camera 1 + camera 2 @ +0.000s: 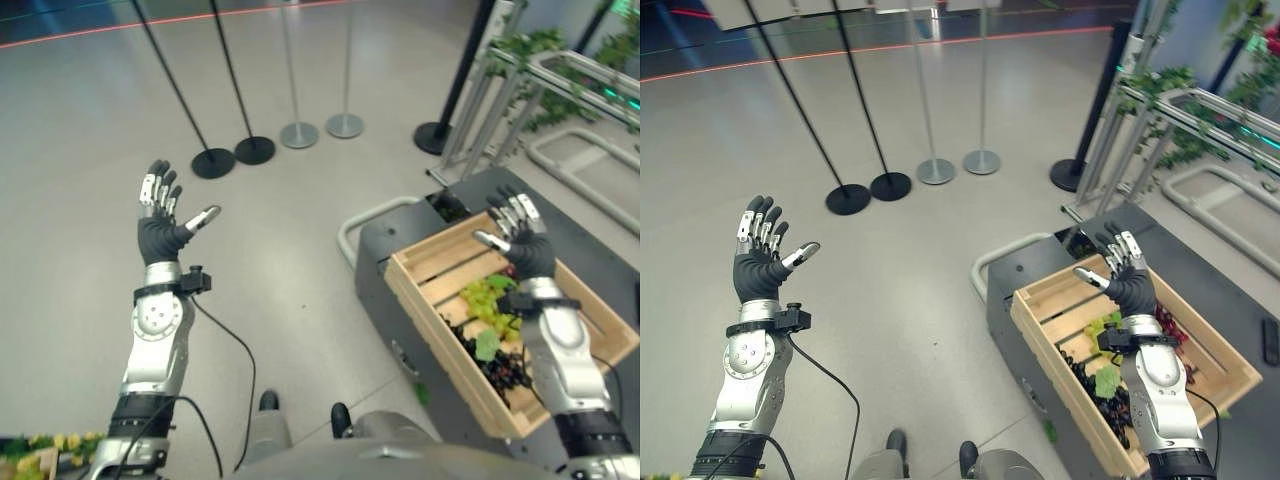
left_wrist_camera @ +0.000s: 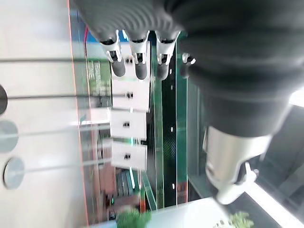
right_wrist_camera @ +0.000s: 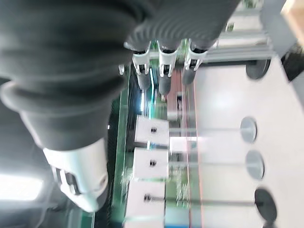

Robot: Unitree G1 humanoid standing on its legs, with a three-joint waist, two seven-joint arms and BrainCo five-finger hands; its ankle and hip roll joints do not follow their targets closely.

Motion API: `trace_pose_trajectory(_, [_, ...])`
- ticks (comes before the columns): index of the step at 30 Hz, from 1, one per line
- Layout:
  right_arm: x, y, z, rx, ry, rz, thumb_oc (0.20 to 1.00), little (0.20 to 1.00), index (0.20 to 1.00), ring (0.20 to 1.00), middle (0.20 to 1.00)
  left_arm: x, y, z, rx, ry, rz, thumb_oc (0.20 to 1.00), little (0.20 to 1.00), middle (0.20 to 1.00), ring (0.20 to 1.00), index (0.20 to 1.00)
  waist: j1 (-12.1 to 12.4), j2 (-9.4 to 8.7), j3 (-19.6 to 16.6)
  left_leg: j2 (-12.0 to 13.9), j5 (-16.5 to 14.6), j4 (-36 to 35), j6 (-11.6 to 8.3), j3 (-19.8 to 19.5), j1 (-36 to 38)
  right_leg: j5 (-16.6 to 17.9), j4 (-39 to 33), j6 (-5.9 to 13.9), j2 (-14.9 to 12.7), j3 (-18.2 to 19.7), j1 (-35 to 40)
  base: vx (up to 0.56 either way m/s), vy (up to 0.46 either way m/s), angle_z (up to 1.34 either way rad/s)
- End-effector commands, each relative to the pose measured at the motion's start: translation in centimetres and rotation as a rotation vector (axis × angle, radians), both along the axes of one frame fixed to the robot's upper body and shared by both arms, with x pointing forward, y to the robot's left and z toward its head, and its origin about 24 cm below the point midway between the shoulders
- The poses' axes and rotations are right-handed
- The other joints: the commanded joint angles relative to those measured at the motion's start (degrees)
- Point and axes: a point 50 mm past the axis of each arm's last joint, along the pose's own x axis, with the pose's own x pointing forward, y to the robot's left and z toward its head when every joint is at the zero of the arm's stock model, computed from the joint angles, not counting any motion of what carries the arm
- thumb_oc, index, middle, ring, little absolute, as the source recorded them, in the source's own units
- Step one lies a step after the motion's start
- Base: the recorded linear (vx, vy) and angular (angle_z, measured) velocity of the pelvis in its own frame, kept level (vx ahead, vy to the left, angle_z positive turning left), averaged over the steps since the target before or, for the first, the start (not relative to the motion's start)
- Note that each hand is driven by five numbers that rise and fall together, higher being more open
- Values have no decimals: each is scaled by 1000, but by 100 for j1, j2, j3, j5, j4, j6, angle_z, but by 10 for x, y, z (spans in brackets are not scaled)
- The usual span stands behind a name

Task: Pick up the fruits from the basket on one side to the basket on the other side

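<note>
A wooden crate (image 1: 420, 262) rests on a dark grey cart at my right. Inside lie green grapes (image 1: 482, 297), dark grapes (image 1: 505, 370) and some red grapes (image 1: 1170, 324). My right hand (image 1: 522, 238) is raised above the crate, fingers straight and spread, holding nothing. My left hand (image 1: 160, 222) is raised over the bare floor at the left, also spread and empty. Each wrist view looks past straight fingers (image 2: 137, 66) (image 3: 164, 78) at the room beyond.
The dark cart (image 1: 400, 330) has a pale tubular handle (image 1: 352, 228) at its near left. Black and silver stanchion bases (image 1: 255, 150) stand on the floor ahead. A metal rack with greenery (image 1: 545, 70) stands at the far right. Yellow-green produce (image 1: 40, 448) peeks in at the bottom left.
</note>
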Motion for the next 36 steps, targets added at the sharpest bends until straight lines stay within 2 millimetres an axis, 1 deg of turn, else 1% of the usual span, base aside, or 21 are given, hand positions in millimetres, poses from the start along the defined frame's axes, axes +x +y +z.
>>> trace_pose_trajectory(1, [7,4,32,-49,-157,39,1000,1000,1000,1000,1000,-4,6,29,67,-155,15,1000,1000,1000,1000,1000,-36,-97,-89,2,456,187,-152,-134,31,-551,204,860,-441,8,71,21,153,-130])
trace_pose_trajectory(3, [7,2,30,-47,-148,37,1000,1000,1000,1000,1000,-5,6,28,67,-150,11,1000,1000,1000,1000,1000,-64,-72,-120,-4,358,108,-105,-85,149,-562,243,882,-449,67,53,59,250,-112])
trace_pose_trajectory(4, [1,-5,25,-41,-129,8,1000,1000,1000,1000,1000,-7,6,25,57,-145,8,1000,1000,1000,1000,1000,-296,-48,-198,95,283,-64,-69,312,306,-548,259,970,-543,82,18,80,278,-76])
trace_pose_trajectory(5, [0,-5,25,-41,-128,8,1000,1000,1000,1000,1000,-7,6,25,57,-144,7,1000,1000,1000,1000,1000,-277,-51,-202,98,289,-93,-68,333,331,-549,257,973,-544,98,23,74,317,-61])
trace_pose_trajectory(10, [-2,-4,15,-9,-94,-18,1000,1000,1000,1000,1000,-5,11,29,100,-142,22,1000,1000,1000,1000,1000,-513,-212,-297,-93,-193,94,290,1230,551,-457,468,1503,-1061,622,-199,25,361,-54])
trace_pose_trajectory(14, [-4,-5,11,-14,-78,-31,1000,1000,1000,1000,1000,-3,9,29,133,-130,10,1000,1000,1000,1000,1000,-562,-323,-262,-246,-354,129,488,1655,652,-380,638,1735,-1272,868,-384,-52,304,-79])
trace_pose_trajectory(15, [-4,-4,12,-8,-87,-35,1000,1000,1000,1000,1000,0,5,31,170,-125,-8,1000,1000,1000,1000,1000,-636,-370,-187,-368,-456,162,572,1807,665,-250,689,1855,-1445,907,-512,-78,185,-49])
trace_pose_trajectory(16, [-3,-4,13,-8,-88,-34,1000,1000,1000,1000,1000,0,5,31,171,-127,-8,1000,1000,1000,1000,1000,-621,-372,-194,-362,-417,146,570,1823,647,-205,664,1858,-1438,925,-535,-181,353,-70])
trace_pose_trajectory(17, [-3,-3,14,-19,-94,-34,1000,1000,1000,1000,1000,2,1,33,178,-132,-27,1000,1000,1000,1000,1000,-707,-418,-122,-460,-512,151,623,2047,657,110,493,1973,-1632,935,-660,-133,168,-56])
trace_pose_trajectory(18, [-3,-3,14,-18,-94,-34,1000,1000,1000,1000,1000,2,1,33,178,-133,-26,1000,1000,1000,1000,1000,-690,-419,-130,-453,-472,133,619,2068,639,163,458,1975,-1625,958,-681,-259,301,-80])
trace_pose_trajectory(19, [0,1,16,-14,-107,-23,1000,1000,1000,1000,1000,2,0,35,172,-142,-33,1000,1000,1000,1000,1000,-613,-430,15,-412,-549,130,619,2376,669,412,303,1932,-1847,355,-1020,-217,163,-69])
trace_pose_trajectory(20, [0,3,17,-10,-115,-18,1000,1000,1000,1000,1000,2,0,36,180,-143,-37,1000,1000,1000,1000,1000,-520,-362,66,-309,-522,124,598,2507,635,387,347,1829,-2062,-252,-1174,-213,160,-134])
trace_pose_trajectory(21, [0,3,17,-10,-116,-18,1000,1000,1000,1000,1000,2,0,36,180,-144,-37,1000,1000,1000,1000,1000,-536,-361,49,-307,-485,116,594,2493,599,423,323,1819,-2063,-268,-1194,-143,117,-138])
trace_pose_trajectory(22, [1,5,18,-14,-119,-13,1000,1000,1000,1000,1000,2,-1,37,190,-145,-39,1000,1000,1000,1000,1000,-430,-292,104,-227,-510,127,578,2692,640,368,560,1689,-2378,-1122,-1290,-192,205,-145])
trace_pose_trajectory(23, [2,7,18,-19,-115,-11,1000,1000,1000,1000,1000,1,-1,37,179,-147,-34,1000,1000,1000,1000,1000,-443,-219,118,-184,-472,168,638,2803,620,176,1155,1575,-2594,-1674,-1202,-190,209,-80])
trace_pose_trajectory(24, [2,7,18,-19,-115,-10,1000,1000,1000,1000,1000,1,0,38,179,-148,-34,1000,1000,1000,1000,1000,-444,-223,114,-187,-448,160,640,2809,606,196,1148,1567,-2595,-1670,-1218,-134,174,-75])
trace_pose_trajectory(26, [7,11,20,-36,-119,6,1000,1000,1000,1000,1000,0,3,38,175,-151,-15,1000,1000,1000,1000,1000,-338,-231,29,-155,-481,59,710,3222,740,-184,1780,1523,-2440,-1933,-967,-69,90,-78])
trace_pose_trajectory(27, [7,11,20,-36,-118,6,1000,1000,1000,1000,1000,0,3,38,175,-151,-15,1000,1000,1000,1000,1000,-331,-235,35,-157,-483,54,708,3232,753,-189,1786,1524,-2440,-1922,-965,-71,-33,-102])
trace_pose_trajectory(28, [10,12,20,-19,-116,10,1000,1000,1000,1000,1000,-2,5,38,171,-151,-4,1000,1000,1000,1000,1000,-190,-328,-149,-147,-495,37,668,3530,764,-259,1234,1506,-2462,-2317,-529,-16,-71,-111])
trace_pose_trajectory(34, [12,10,20,-39,-102,14,1000,1000,1000,1000,1000,-8,12,29,132,-128,27,1000,1000,1000,1000,1000,-121,-321,-381,112,-350,-82,516,3784,932,-108,324,1565,-2118,-2147,-300,55,-162,-80])
trace_pose_trajectory(36, [9,4,19,-35,-95,1,1000,1000,1000,1000,1000,-7,10,25,127,-105,15,1000,1000,1000,1000,1000,-176,-329,-434,179,-232,-171,442,3686,1003,-169,191,1475,-1892,-2014,-226,84,-227,-36])
